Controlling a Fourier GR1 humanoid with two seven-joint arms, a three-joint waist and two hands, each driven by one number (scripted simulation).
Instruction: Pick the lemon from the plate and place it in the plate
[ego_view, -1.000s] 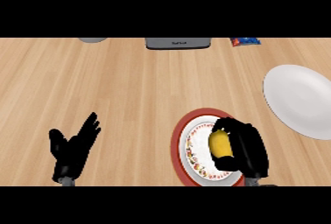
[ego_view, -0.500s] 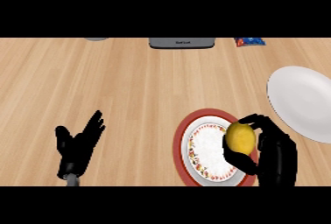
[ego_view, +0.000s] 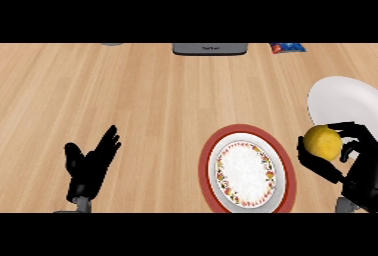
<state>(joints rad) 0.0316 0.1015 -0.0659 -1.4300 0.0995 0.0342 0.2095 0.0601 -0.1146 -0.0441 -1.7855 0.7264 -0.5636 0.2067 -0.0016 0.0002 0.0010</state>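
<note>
Lemon (ego_view: 323, 142) now off the red-rimmed plate (ego_view: 283, 167), right hand (ego_view: 347, 165) curled around it mid-right of frame, moving toward white plate (ego_view: 336, 102); left hand (ego_view: 88, 165) spread, resting lower left.

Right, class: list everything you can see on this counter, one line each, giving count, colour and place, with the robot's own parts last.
Lemon: one, yellow, held above the counter between the two plates.
Patterned plate: one, red rim, white centre, lower middle.
White plate: one, plain white, right edge.
Grey box: one, top edge, middle.
Packet: one, blue and red, top edge, right.
Grey object: one, top edge, left, mostly cut off.
Counter: one, light wood.
Left hand: one, black, open, resting lower left.
Right hand: one, black, curled round the lemon, lower right.
</note>
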